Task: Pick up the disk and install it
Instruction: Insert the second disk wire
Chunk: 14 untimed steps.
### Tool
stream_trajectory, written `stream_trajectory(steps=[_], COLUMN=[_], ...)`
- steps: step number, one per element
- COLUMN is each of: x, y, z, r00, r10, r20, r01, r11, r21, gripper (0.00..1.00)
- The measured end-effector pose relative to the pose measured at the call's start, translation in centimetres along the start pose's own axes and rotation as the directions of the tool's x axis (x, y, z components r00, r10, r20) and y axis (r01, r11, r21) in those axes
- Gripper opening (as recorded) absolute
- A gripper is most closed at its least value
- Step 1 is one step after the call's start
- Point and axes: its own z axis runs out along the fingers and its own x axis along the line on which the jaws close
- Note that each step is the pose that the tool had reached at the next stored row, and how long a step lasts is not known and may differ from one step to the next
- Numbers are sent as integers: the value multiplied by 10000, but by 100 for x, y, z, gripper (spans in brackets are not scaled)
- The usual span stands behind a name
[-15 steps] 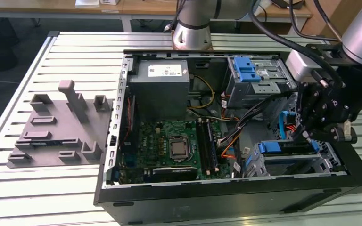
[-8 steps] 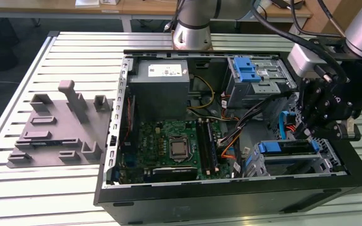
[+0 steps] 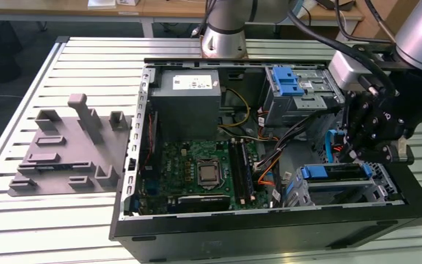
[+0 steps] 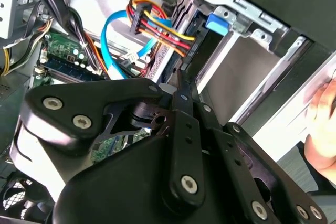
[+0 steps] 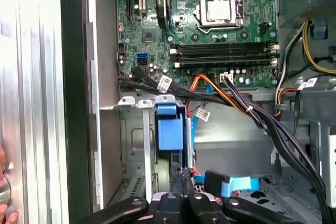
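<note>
**Inspector A:** Location of the disk (image 3: 339, 177)?

**Inspector B:** Lying flat in the lower bay (image 3: 388, 190), at four o'clock within the case (image 3: 270, 236) in the exterior view. Blue rail end facing the motherboard (image 3: 189, 159).

**Inspector A:** Gripper (image 5: 181, 178)?

**Inspector B:** Fingers pressed together, pinching nothing. Tips just beside the blue end, probably closed for pushing rather than grasping.

disk (image 3: 337, 171) | blue-railed, lying flat | seated in lower drive cage (image 3: 387, 190)

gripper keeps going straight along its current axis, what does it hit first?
Most likely the drive cage with the blue latch: in the first wrist view the gripper points right at it, inside the computer case. Depth is unclear, so the cables beyond it might be closer than they look.
</note>
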Motion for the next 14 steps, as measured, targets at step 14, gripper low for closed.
stream_trajectory(steps=[14], x=[6], y=[93], z=[-30], r00=[10000], r10=[0], r20=[0], r01=[0], r11=[10000], r21=[13], gripper=[11])
